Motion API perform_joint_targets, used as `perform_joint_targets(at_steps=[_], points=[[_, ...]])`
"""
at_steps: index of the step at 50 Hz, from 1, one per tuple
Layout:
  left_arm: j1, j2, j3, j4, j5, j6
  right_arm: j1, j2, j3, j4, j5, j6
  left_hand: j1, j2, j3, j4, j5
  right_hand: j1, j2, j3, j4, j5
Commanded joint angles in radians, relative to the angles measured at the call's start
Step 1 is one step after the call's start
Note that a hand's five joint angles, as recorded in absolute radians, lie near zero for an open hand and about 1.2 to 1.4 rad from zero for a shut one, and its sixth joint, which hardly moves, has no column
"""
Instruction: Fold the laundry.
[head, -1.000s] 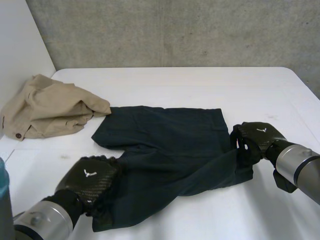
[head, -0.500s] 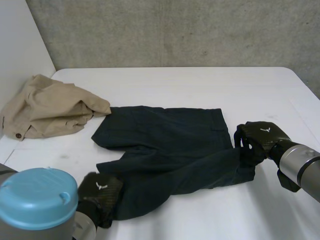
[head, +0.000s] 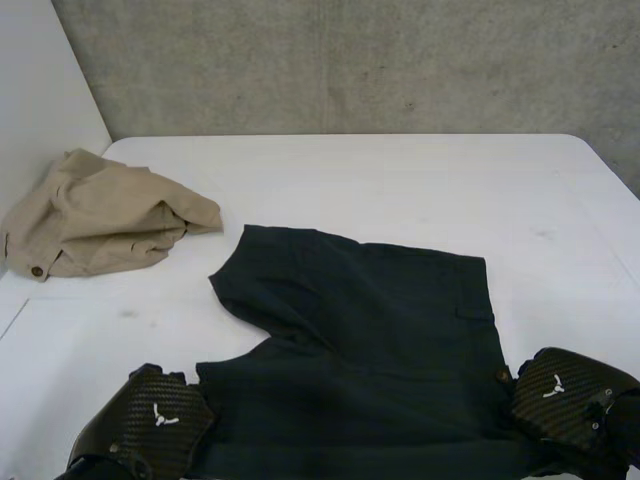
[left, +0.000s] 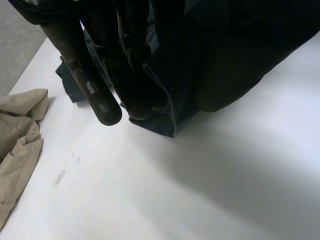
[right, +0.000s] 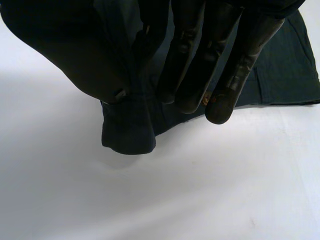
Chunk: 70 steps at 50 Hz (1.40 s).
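Note:
A pair of dark navy shorts (head: 370, 330) lies spread on the white table (head: 400, 170), with its near edge lifted between my two hands. My left hand (head: 150, 425) is at the near left corner of the shorts. In the left wrist view its fingers (left: 100, 100) are curled on a bunched fold of the dark cloth (left: 225, 60). My right hand (head: 560, 395) is at the near right corner. In the right wrist view the right hand (right: 235, 75) pinches the cloth (right: 127, 130), which hangs down from it above the table.
A crumpled beige garment (head: 100, 215) lies at the far left of the table, and also appears as a beige garment (left: 15, 140) beyond my left hand's fingertips. A grey concrete wall (head: 350, 60) stands behind the table.
Both hands have drawn back toward the near edge, pulling the shorts with them and spreading them wider. My left hand has closed on the cloth.

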Motion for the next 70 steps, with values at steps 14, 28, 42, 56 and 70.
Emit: perform_joint_targets(at_steps=[14,28,42,56,70], points=[[0.125,-0.434,0.409,0.386,-0.002,0.004,0.192,0.301,-0.255,-0.546,0.197,0.417,0.264,0.202,0.206,0.202,0.249,0.416,0.226,0.202,0.208,0.225],[0.186,-0.859,0.892,0.400,-0.001,0.091,0.255,0.611,-0.476,-0.910,0.343,0.428,0.264,0.202,0.206,0.202,0.249,0.416,0.226,0.202,0.208,0.225],[0.229,-1.038,1.040,0.524,-0.002,0.214,0.306,0.880,-0.657,-1.082,0.337,0.422,0.264,0.202,0.206,0.202,0.249,0.416,0.226,0.202,0.208,0.225],[0.212,-0.960,1.012,0.540,-0.004,0.207,0.312,0.837,-0.725,-1.115,0.368,0.509,-0.958,-1.019,-1.016,-1.020,-0.973,-0.806,-0.995,-1.019,-1.013,-0.997],[0.220,-0.468,0.420,0.527,0.038,0.040,0.254,0.503,-0.520,-0.615,0.335,0.655,-0.787,-0.849,-0.845,-0.849,-0.802,-0.806,-0.995,-1.019,-1.013,-0.997]])
